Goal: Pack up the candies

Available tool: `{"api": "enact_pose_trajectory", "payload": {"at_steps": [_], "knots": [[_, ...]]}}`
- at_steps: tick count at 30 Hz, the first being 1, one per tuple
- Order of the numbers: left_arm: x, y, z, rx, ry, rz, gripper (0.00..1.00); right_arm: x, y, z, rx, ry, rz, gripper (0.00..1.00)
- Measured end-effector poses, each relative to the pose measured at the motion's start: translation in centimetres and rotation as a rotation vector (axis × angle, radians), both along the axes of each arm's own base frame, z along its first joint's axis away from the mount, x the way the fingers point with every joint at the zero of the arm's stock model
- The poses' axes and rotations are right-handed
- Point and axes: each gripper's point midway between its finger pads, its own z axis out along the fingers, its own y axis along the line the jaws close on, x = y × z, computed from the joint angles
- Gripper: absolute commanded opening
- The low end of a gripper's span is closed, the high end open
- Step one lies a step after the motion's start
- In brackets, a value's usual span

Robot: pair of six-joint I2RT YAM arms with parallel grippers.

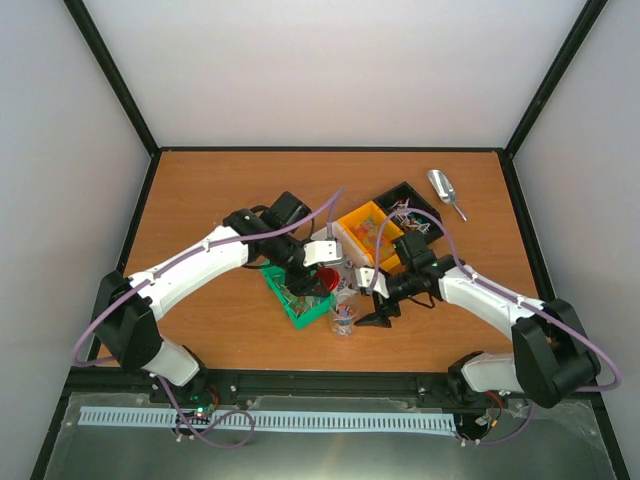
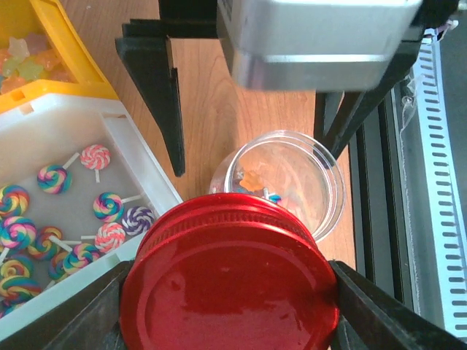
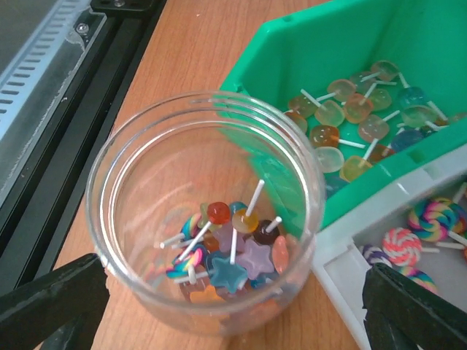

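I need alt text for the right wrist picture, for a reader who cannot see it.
An open clear jar holding mixed candies stands on the wooden table between the open fingers of the right gripper. Beside it are a green bin of round lollipops and a white bin of swirled lollipops.

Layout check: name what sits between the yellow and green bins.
The white bin: it abuts the yellow bin in the left wrist view and the green bin in the right wrist view.
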Motion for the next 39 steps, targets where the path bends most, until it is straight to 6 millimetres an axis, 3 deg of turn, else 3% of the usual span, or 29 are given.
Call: {"api": "enact_pose_trajectory", "payload": {"at_steps": [7, 11, 21, 28, 34, 39], "knots": [[-1.1, 1.0, -1.1, 0.036, 0.033, -0.003, 0.53, -1.3, 1.6, -1.3, -0.048, -0.004, 0.058, 0.76], [-1.8, 1.7, -0.9, 0.041, 0.033, -0.008, 0.53, -1.2, 2.5, -1.2, -0.041, -0.006, 0.060, 0.72], [-2.9, 3.9, 0.0, 0.044, 0.013, -0.007, 0.52, -1.5, 5.5, -1.0, 0.012, -0.007, 0.078, 0.72], [-4.2, 5.3, -1.3, 0.086, 0.029, -0.026, 0.52, -1.3, 7.2, -1.3, 0.071, -0.006, 0.088, 0.76], [-4.6, 5.4, -1.8, 0.108, 0.026, -0.038, 0.52, -1.2, 7.8, -1.5, 0.130, -0.009, 0.091, 0.77], [-4.4, 5.4, -2.0, 0.125, 0.003, -0.038, 0.52, -0.8, 8.4, -2.0, 0.149, -0.014, 0.097, 0.85]]}}
